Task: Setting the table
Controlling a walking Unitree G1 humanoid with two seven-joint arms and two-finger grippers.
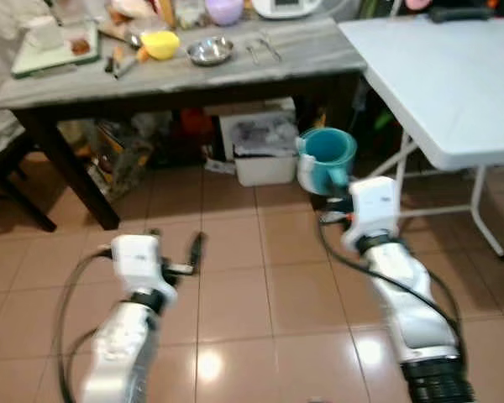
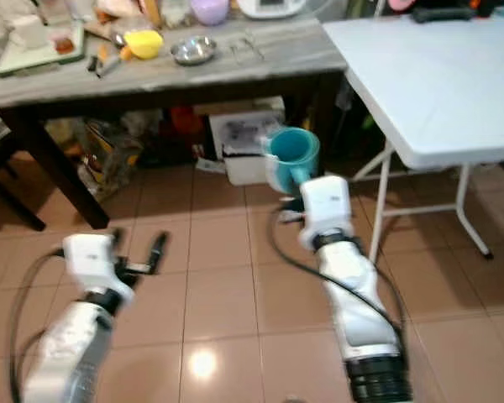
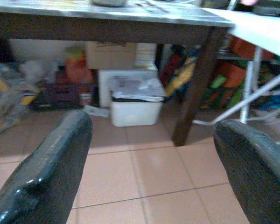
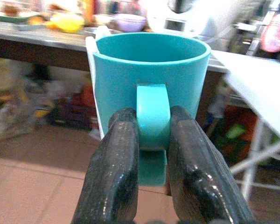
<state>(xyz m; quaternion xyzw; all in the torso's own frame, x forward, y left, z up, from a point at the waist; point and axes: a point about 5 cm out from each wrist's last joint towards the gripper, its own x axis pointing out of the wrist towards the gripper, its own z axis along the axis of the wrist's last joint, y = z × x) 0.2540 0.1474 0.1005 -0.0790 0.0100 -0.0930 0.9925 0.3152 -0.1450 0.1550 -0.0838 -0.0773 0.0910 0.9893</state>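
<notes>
The teal mug (image 4: 149, 88) looks light and rigid, probably plastic, so the handle is the sensible grip, though it could swivel there. The right gripper (image 4: 153, 154) pinches exactly that handle, both fingers pressed against it, mug upright above the floor, near the white table (image 1: 454, 75). The left gripper (image 3: 154, 154) hangs spread wide, holding nothing.

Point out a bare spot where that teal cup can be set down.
The white folding table is bare right up to its near edge. The wooden table is free only at its right end, beyond the steel bowl; leftward it is crowded. The right gripper holds the teal cup by the handle.
</notes>
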